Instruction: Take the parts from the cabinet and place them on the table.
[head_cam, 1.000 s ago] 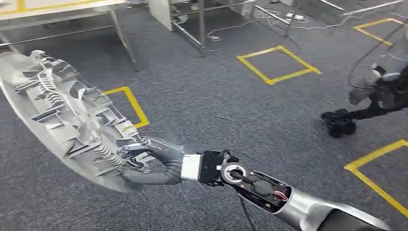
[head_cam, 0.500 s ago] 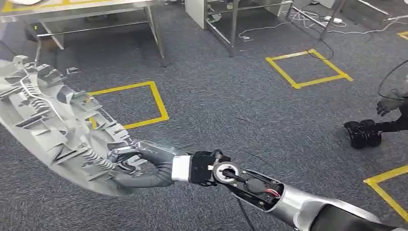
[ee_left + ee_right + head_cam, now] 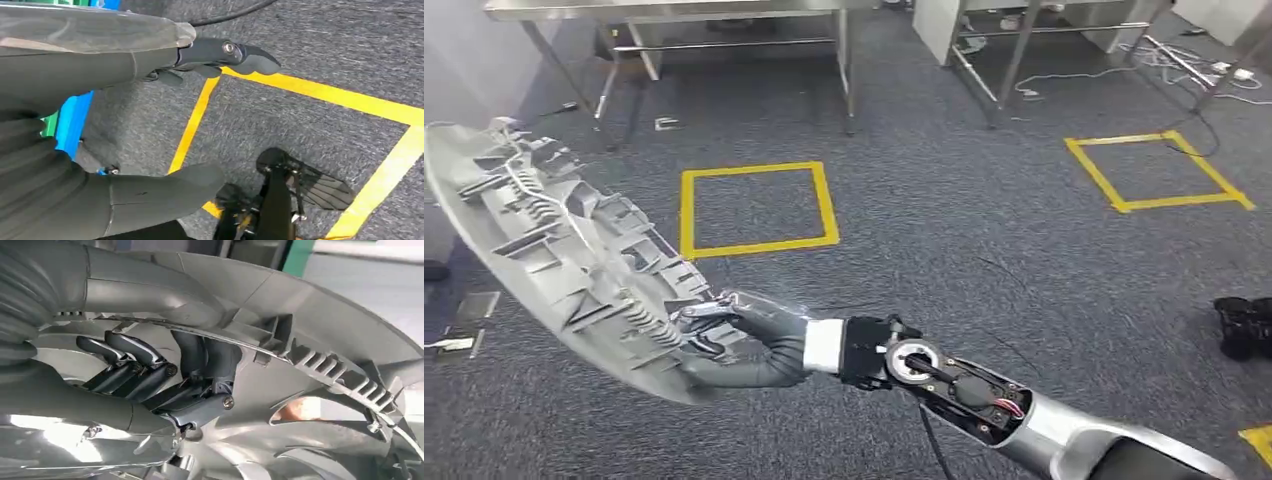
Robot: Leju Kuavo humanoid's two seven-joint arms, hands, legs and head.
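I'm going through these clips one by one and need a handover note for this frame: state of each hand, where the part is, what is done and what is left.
Right hand: grips the large grey ribbed part at its lower edge, held out in the air over the grey carpet.
Left hand: holds nothing, fingers apart, hanging over the floor.
Done: one part is out of the cabinet and in hand.
Left: carry it to a metal table, seen ahead at the top of the head view, and set it down.

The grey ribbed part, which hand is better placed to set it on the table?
The right hand: it already grips the grey ribbed part, while the left hand holds nothing.
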